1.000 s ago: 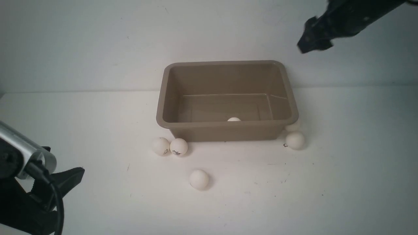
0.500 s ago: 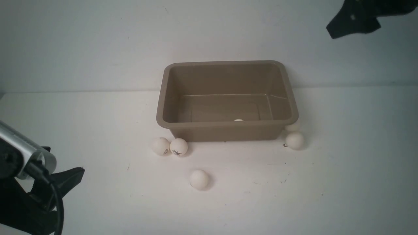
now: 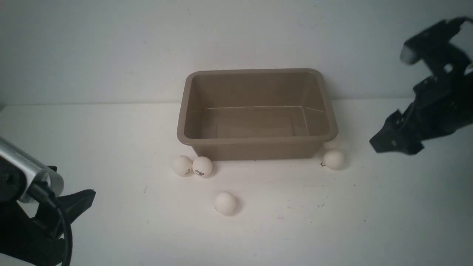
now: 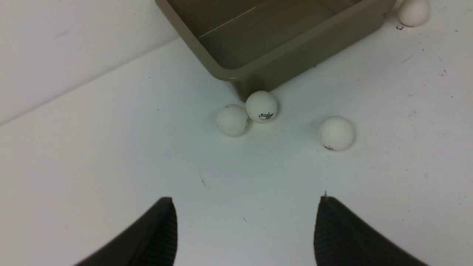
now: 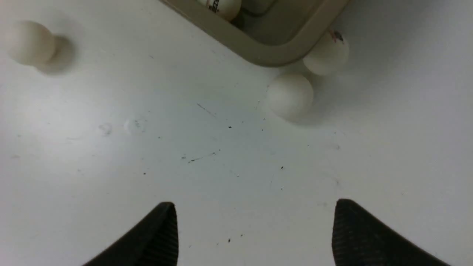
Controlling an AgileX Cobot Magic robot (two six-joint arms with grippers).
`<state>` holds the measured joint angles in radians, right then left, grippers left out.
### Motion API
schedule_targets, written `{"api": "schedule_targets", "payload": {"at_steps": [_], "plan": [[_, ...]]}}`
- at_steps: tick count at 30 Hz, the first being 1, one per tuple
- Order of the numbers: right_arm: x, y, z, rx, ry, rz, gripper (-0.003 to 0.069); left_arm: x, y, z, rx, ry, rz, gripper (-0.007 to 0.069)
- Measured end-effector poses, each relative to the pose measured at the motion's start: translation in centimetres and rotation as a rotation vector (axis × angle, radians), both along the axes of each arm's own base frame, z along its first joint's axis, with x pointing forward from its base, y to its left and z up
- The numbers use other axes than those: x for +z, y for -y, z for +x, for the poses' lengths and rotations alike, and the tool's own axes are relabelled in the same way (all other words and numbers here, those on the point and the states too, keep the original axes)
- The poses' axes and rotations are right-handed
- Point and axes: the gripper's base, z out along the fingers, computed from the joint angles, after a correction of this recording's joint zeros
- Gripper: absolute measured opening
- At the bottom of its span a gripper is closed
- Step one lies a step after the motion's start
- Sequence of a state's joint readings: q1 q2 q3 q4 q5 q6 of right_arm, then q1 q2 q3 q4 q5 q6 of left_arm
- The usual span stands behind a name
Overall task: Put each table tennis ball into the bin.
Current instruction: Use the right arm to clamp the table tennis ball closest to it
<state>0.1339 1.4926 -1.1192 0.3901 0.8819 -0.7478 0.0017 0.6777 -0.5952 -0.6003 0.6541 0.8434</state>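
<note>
The taupe bin (image 3: pixel 255 140) stands mid-table. One table tennis ball (image 5: pixel 221 5) lies inside it, seen only in the right wrist view. Two balls (image 3: pixel 182 165) (image 3: pixel 202 166) touch each other at the bin's front left corner, and a third (image 3: pixel 225 203) sits nearer to me. By the front right corner rests a ball (image 3: pixel 334 159), with another (image 3: pixel 331 143) half hidden under the rim. My right gripper (image 3: pixel 392 143) hangs open and empty to the right of those two (image 5: pixel 290 95) (image 5: pixel 327 51). My left gripper (image 4: pixel 245 201) is open and empty, low at the front left, well short of the pair.
A pale wall rises just behind the bin. The white tabletop (image 3: pixel 111 147) carries small dark specks and scuffs. The left arm's silver camera housing (image 3: pixel 26 170) and cable fill the front view's lower left corner.
My right arm has swung from high above the bin's back right down to its right side. The ball in the bin rolled out of the front view's sight. The left arm stayed still.
</note>
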Motion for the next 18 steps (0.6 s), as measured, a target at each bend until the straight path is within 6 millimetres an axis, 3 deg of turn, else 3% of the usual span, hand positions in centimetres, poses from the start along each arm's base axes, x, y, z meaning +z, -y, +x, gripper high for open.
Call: {"api": "schedule_targets", "payload": {"at_steps": [4,8,18], "plan": [[-3.0,-0.4,0.8,0.054,0.065,0.017,0.0506,0.0,0.0,0.0,0.0,0.0,0.0,0.0448],[-4.7,-1.1,2.2,0.104,0.105,0.051,0.0506,0.0,0.0,0.0,0.0,0.0,0.0,0.0448],[-11.0,-1.5,5.0,0.096,0.065,0.066,0.0506,0.0,0.0,0.0,0.0,0.0,0.0,0.0448]]}}
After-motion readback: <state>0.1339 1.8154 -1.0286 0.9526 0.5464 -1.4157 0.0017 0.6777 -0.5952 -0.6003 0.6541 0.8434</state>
